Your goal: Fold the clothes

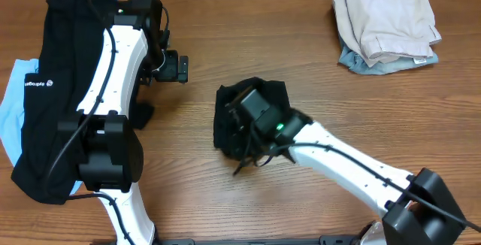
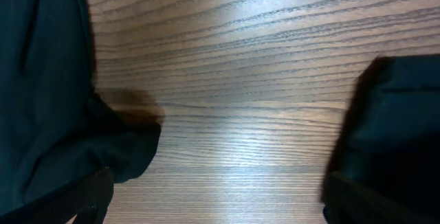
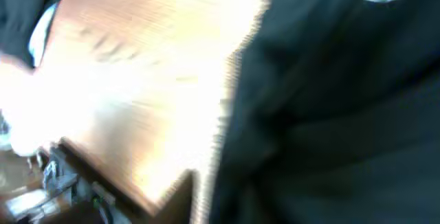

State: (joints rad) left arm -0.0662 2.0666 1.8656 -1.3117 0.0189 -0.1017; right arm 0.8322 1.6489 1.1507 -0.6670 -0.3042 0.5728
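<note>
A small bunched black garment lies at the table's middle. My right gripper is above its left part, slightly open and opening. The right wrist view is blurred: black cloth fills its right side around the jaws. My left gripper hovers open and empty over bare wood, left of that garment. In the left wrist view its fingers are wide apart, with the black garment at the right. A large black shirt lies at the far left, also in the left wrist view.
A light blue garment lies under the black shirt at the left edge. A stack of folded beige clothes sits at the back right on a grey-blue piece. The wooden table shows between them.
</note>
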